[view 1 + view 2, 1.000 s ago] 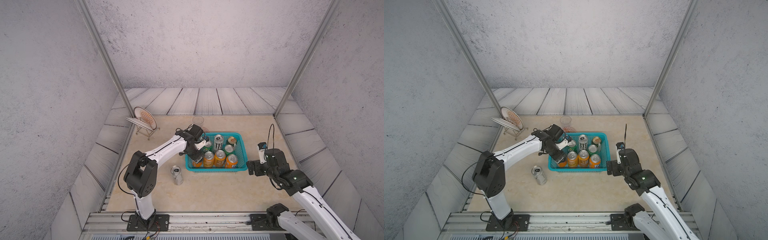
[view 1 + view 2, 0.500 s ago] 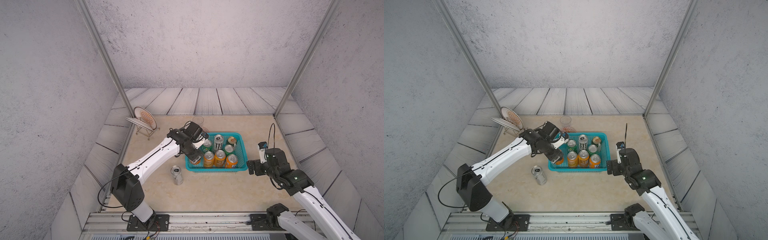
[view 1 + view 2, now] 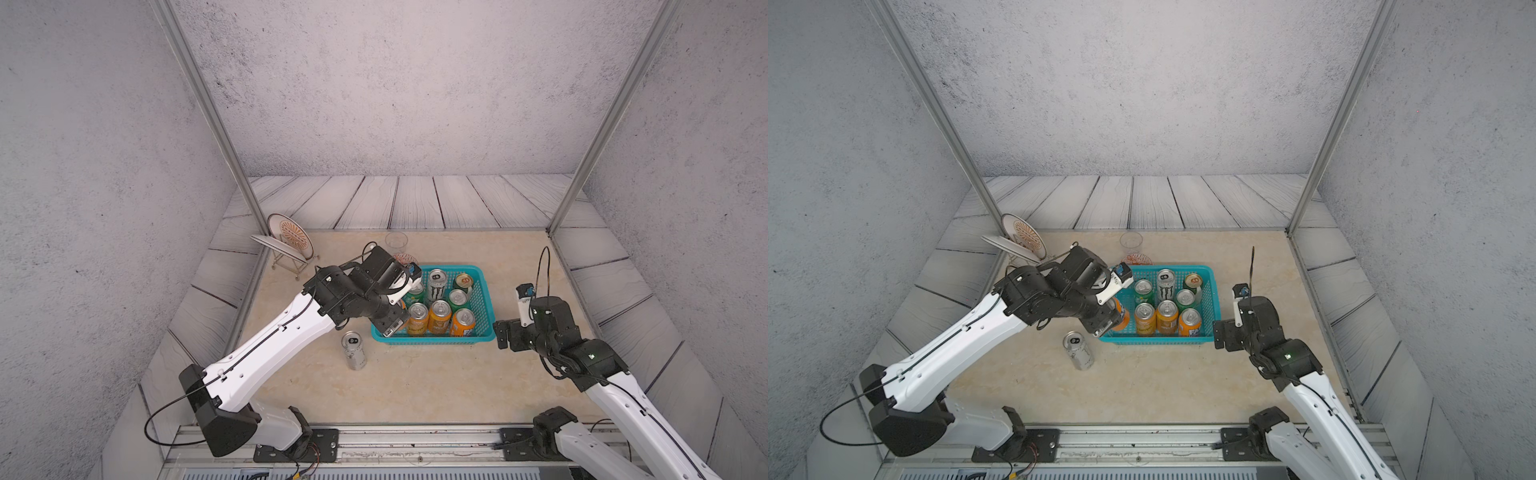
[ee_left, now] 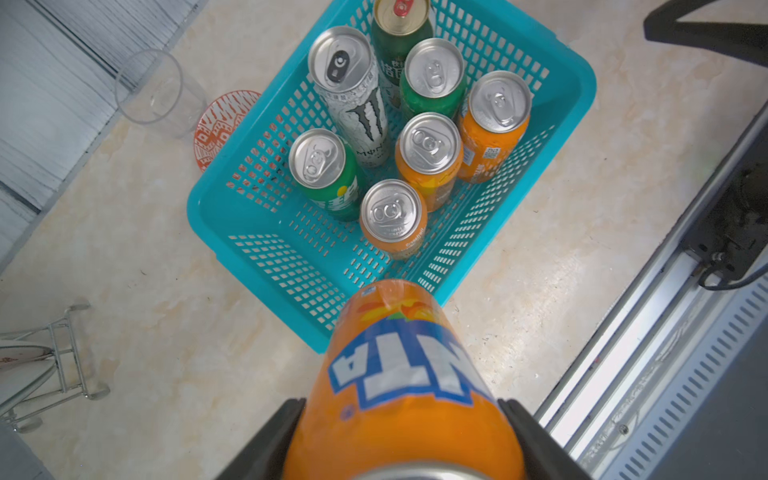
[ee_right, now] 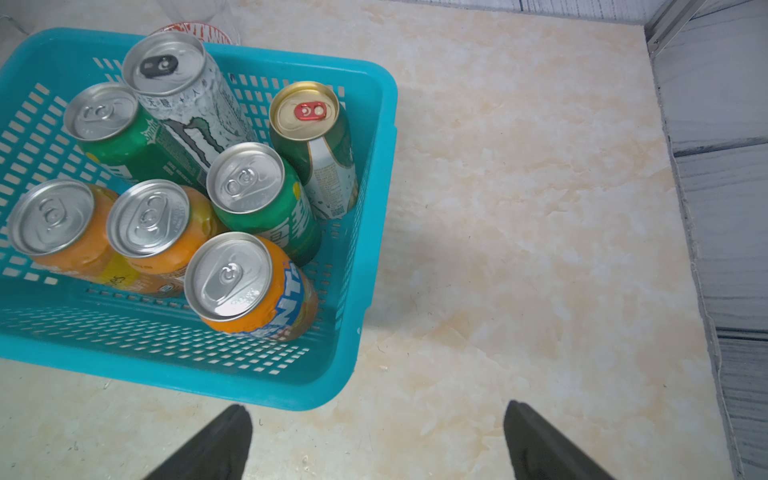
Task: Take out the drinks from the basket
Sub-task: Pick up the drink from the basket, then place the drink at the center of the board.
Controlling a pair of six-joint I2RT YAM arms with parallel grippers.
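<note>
Grey textured walls enclosed a beige stone-patterned worktop (image 3: pixel 415 386) carrying the teal basket (image 3: pixel 440 338). Within the preceding second the left hand (image 4: pixel 401 411) had drawn back from the basket interior to the basket's near corner on the robot's left, with the arm rising and swinging outward. Its jaws remained closed on an orange can (image 4: pixel 399 365), gripped across the body. The right hand (image 5: pixel 376 407) had not moved; it stood wide and empty just beside the opposite end of the basket. The silver can (image 3: pixel 354 351) stood upright on the worktop near the basket, also unmoved.

Consequence for the task: seven cans (image 4: pixel 428 143) remained in the basket, namely three orange, three green and one tall silver-white can (image 4: pixel 353 95). The second removal appeared to be in its carry phase, and set-down was not yet done.

Limits of observation: in both top views the wrist body hid the left jaws, and the held can showed only as an orange sliver. The left wrist view cut off the top end of that can. Whether its base had fully cleared the basket rim could not be determined. A patterned bowl (image 4: pixel 220 129) behind the basket was partly hidden by the basket wall, and a glass cup (image 4: pixel 153 91) stood just beside the bowl.
</note>
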